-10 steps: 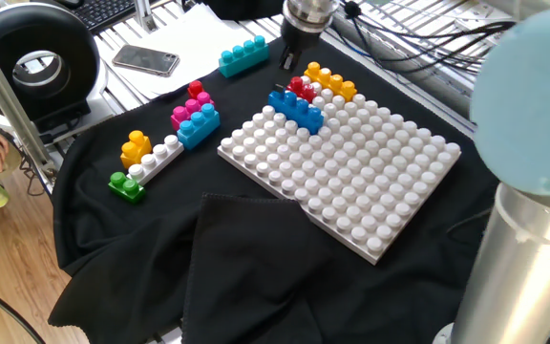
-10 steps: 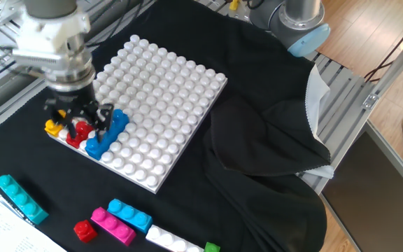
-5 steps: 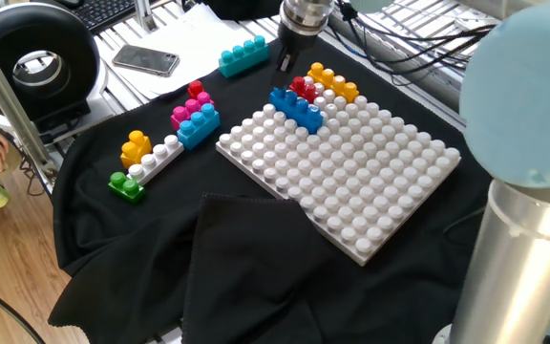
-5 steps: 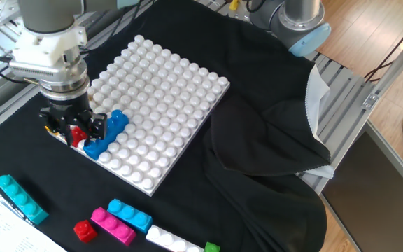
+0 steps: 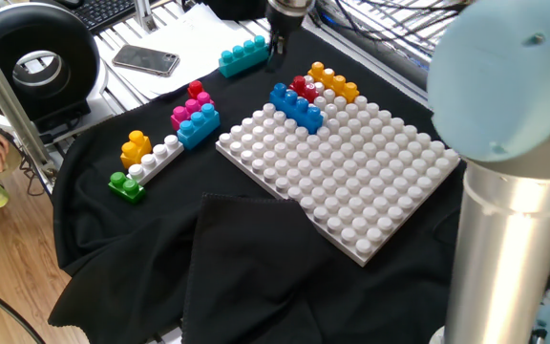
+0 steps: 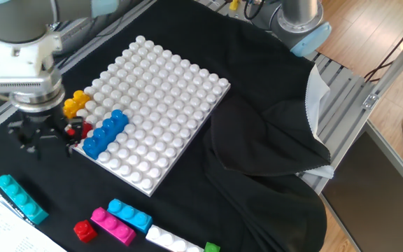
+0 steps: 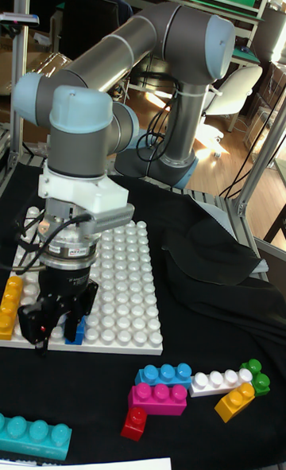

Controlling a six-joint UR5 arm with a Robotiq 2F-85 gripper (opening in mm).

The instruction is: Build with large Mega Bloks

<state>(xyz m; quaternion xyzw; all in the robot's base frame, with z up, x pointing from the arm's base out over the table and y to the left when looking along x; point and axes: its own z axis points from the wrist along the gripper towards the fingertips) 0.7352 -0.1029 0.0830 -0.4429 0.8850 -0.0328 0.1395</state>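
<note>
On the white baseplate (image 5: 351, 177), at its far corner, sit a blue brick (image 5: 297, 107), a small red brick (image 5: 302, 88) and an orange-yellow brick (image 5: 330, 81). My gripper (image 6: 44, 140) hangs just off that corner, over the black cloth. It is open with nothing between its fingers, and stands between the plate and the teal brick (image 6: 22, 198). In the tall fixed view the gripper (image 7: 57, 331) hides part of the blue brick (image 7: 75, 335). Loose pink (image 5: 191, 110), blue (image 5: 199, 124), white (image 5: 160, 158), yellow (image 5: 137, 146) and green (image 5: 125, 184) bricks lie grouped on the cloth.
A loose red brick (image 6: 85, 230) lies by the pink one. A phone (image 5: 146, 60) and papers rest beside the teal brick (image 5: 242, 54). The cloth is bunched in folds (image 6: 264, 150) beside the plate. The arm's base (image 6: 299, 21) stands at the far table edge.
The gripper has drawn back from the red and blue bricks on the plate's corner, toward the teal brick. The red brick stays on the plate.
</note>
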